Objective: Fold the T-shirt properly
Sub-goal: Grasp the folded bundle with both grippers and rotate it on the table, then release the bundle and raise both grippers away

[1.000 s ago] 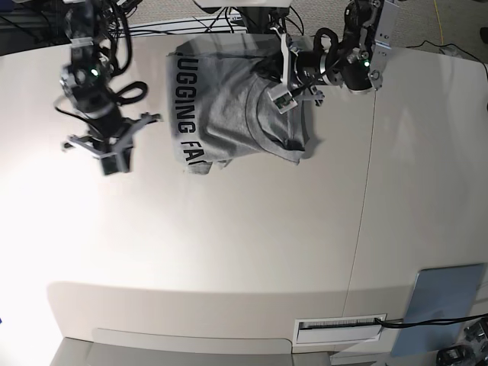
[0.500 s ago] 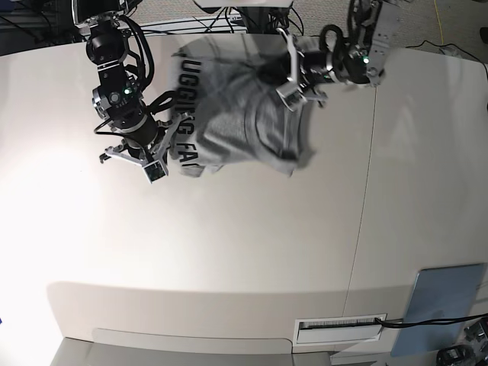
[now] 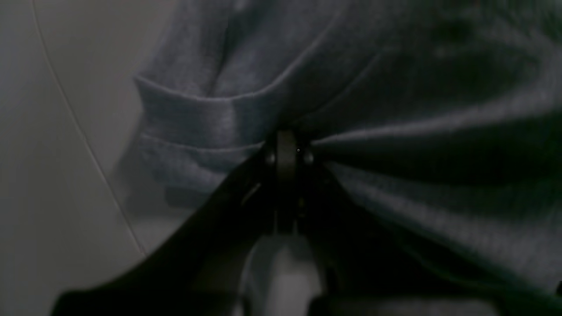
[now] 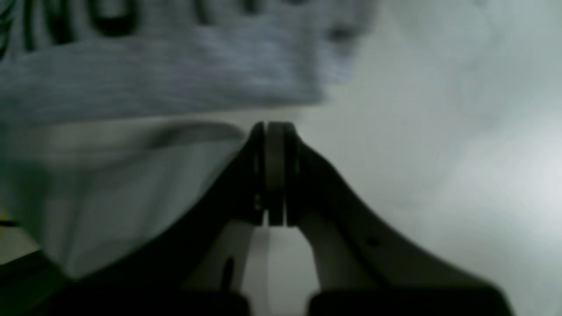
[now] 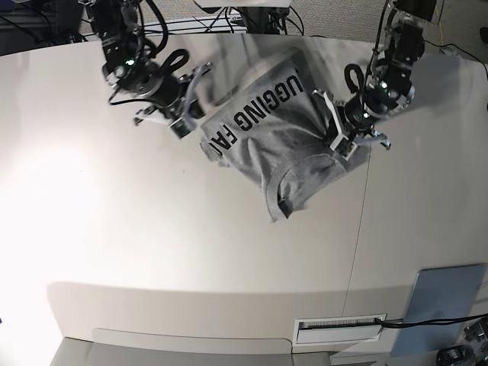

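Note:
The heather-grey T-shirt (image 5: 267,133) lies crumpled and turned at an angle at the back middle of the table, dark block lettering facing up. My left gripper (image 5: 338,139) is shut on a bunched part of the shirt's right side. In the left wrist view, folds of shirt fabric (image 3: 395,131) radiate from the closed left gripper (image 3: 287,147). My right gripper (image 5: 183,126) is just left of the lettered edge. In the right wrist view the right gripper (image 4: 274,131) has its jaws together, with nothing seen between them, and the shirt (image 4: 175,74) lies just beyond its tips.
A grey-blue flat pad (image 5: 444,301) lies at the front right corner. A white slotted plate (image 5: 339,328) sits at the front edge. A seam (image 5: 362,229) runs front to back across the table on the right. Cables hang behind the back edge.
My left gripper has dragged the shirt to the right and forward, turning it so the lettering runs diagonally. My right arm has swung from the left toward the shirt's lettered edge.

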Motion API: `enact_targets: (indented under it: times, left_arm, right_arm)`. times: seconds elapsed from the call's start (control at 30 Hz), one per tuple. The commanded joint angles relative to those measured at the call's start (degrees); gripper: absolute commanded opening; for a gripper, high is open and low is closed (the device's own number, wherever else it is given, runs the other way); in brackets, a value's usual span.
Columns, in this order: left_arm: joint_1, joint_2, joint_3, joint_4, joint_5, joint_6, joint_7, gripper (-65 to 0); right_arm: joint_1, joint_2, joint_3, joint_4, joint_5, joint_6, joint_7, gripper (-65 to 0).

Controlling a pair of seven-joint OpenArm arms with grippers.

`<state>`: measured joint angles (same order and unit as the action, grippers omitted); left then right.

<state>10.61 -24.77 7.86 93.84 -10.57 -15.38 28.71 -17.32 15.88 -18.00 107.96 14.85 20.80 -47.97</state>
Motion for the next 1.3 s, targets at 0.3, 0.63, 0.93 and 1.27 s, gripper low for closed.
enact_targets:
  times: [0.3, 0.63, 0.93, 1.27]
  left_arm:
    - [-1.2, -3.9, -2.3, 6.5, -10.1, 0.3, 2.3, -65.0]
    - [3.8, -4.1, -4.8, 2.2, -14.3, 2.6, -0.4, -65.0]
    - [-6.1, -3.0, -4.8, -15.4, -15.9, -2.4, -5.7, -65.0]
    - [-11.8, 0.7, -4.9, -18.5, -17.2, -8.7, -5.6, -65.0]
  right_arm:
    - [0.2, 0.1, 2.3, 4.2, 0.2, -3.9, 1.4, -65.0]
    - [5.3, -4.4, 11.3, -4.2, -2.4, -3.6, 5.4, -65.0]
    - [8.1, -8.9, 1.3, -7.4, -2.9, -3.7, 1.7, -65.0]
    - [1.1, -10.3, -6.6, -0.8, -13.8, -10.6, 1.1, -65.0]
